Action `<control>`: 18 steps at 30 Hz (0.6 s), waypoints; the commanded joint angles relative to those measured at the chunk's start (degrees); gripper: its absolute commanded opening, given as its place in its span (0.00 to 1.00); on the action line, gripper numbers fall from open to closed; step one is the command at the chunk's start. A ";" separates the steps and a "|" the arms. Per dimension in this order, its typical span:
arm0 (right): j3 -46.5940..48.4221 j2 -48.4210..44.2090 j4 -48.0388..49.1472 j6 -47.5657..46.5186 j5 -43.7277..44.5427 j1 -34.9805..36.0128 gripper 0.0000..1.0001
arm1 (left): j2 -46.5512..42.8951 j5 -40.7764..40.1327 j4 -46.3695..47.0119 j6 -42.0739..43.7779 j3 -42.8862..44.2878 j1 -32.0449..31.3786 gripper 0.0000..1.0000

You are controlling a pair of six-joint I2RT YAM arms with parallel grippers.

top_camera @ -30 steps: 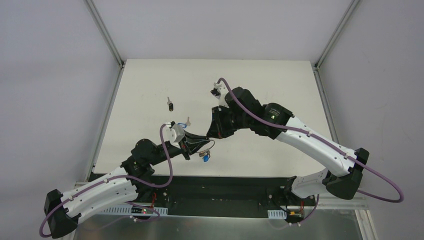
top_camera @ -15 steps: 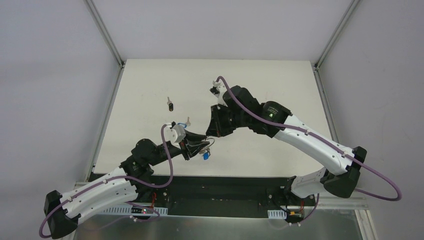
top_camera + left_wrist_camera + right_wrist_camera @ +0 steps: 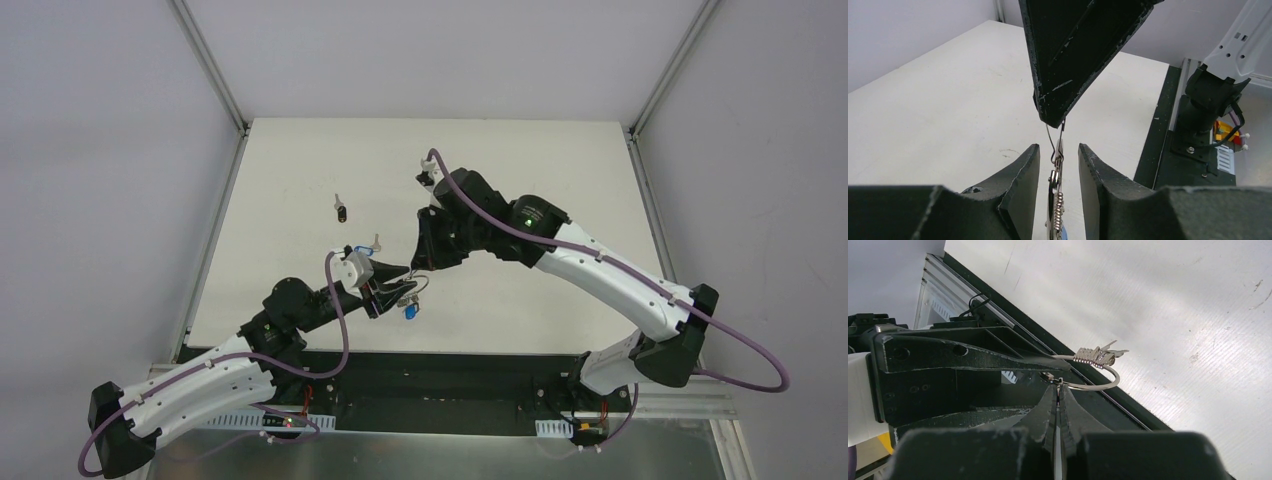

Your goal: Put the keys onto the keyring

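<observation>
The keyring (image 3: pixel 1108 382), a thin silver wire ring with a small coil (image 3: pixel 1092 358), hangs above the table's near half. My right gripper (image 3: pixel 1058 388) is shut on its wire from above. In the left wrist view the keyring (image 3: pixel 1058 192) hangs edge-on between my left gripper's (image 3: pixel 1058 148) open fingers (image 3: pixel 1020 172), touching neither. A blue-headed key (image 3: pixel 411 311) hangs just below the ring. On the table farther back lie a small silver key (image 3: pixel 376 242) and a dark-headed key (image 3: pixel 342 210). In the top view both grippers meet, the left gripper (image 3: pixel 400 291) under the right gripper (image 3: pixel 417 271).
The white table (image 3: pixel 520 170) ends in a black rail (image 3: pixel 450 365) along its near edge. Metal frame posts (image 3: pixel 210 70) run along both back corners. The right arm's base (image 3: pixel 1208 100) stands close at the right of the left wrist view.
My left gripper has opened and let go of the keyring. The right arm has shifted slightly left while staying shut on the ring.
</observation>
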 commanded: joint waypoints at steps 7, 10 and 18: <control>4.18 1.17 -1.74 2.25 0.03 0.21 0.00 | -0.07 -2.09 2.94 4.08 2.03 -0.03 0.34; 4.20 1.22 -1.73 2.23 -0.21 0.24 0.00 | 0.22 -1.91 3.53 4.15 1.97 0.03 0.34; 3.98 1.21 -1.65 2.21 -0.63 0.35 0.00 | 1.00 -1.65 4.51 4.06 1.94 -0.01 0.34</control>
